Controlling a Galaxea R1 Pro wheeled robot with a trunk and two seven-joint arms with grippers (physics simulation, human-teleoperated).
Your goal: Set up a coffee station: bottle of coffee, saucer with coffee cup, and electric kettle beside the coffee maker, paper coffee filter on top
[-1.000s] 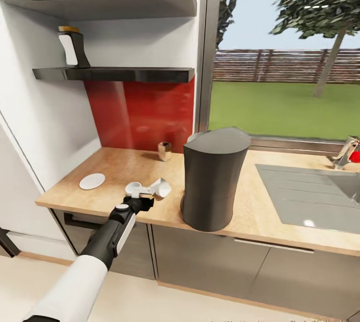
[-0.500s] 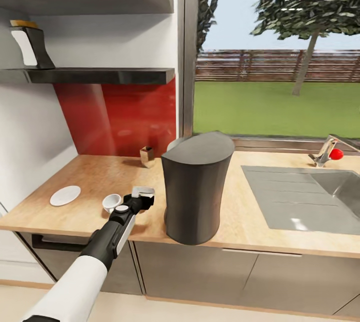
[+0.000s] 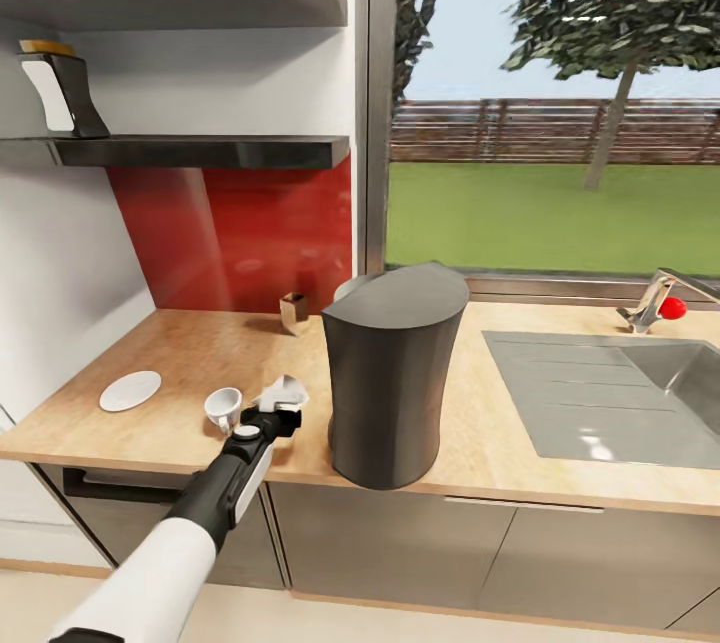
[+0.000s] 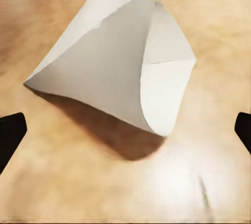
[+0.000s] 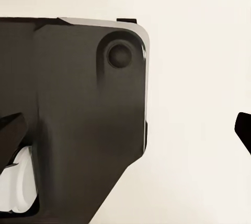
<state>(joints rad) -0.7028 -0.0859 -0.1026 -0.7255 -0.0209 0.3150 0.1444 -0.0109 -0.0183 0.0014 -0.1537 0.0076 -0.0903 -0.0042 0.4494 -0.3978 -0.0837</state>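
Two dark floating shelves (image 3: pixel 200 151) hang on the white wall, the lower one carrying a black-and-white dispenser (image 3: pixel 60 93) with a yellowish top. Below them runs a glossy red backsplash (image 3: pixel 250 233). A large window (image 3: pixel 550 123) looks out on a lawn, a wooden fence and a tree (image 3: pixel 620 13). A grey sink (image 3: pixel 600 403) is set to the right, with a metal tap (image 3: pixel 650 301) bearing what may be a red knob. Grey cabinets (image 3: pixel 420 543) stand over a pale floor.
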